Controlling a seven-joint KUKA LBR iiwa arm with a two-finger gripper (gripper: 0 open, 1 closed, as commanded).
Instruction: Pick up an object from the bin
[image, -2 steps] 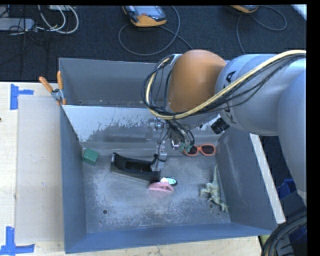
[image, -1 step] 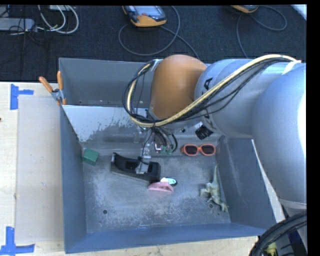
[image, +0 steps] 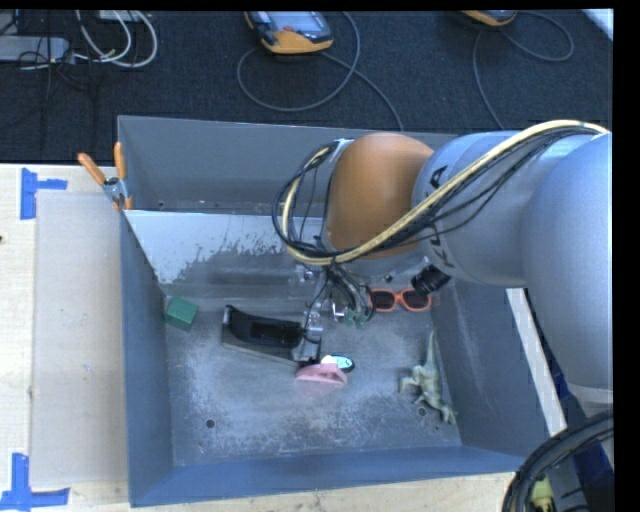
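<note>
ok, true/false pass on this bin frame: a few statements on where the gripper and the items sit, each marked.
1. The gripper is low in the middle of the bin, at the right end of a flat black object. True.
2. The pink thing lies against the bin's far wall. False: it lies on the floor right beside the gripper, on the near side.
3. A small green block lies apart, near the left wall. True.
4. The pale toy figure lies in the near left corner. False: it is at the near right; orange sunglasses lie beyond it.
</note>
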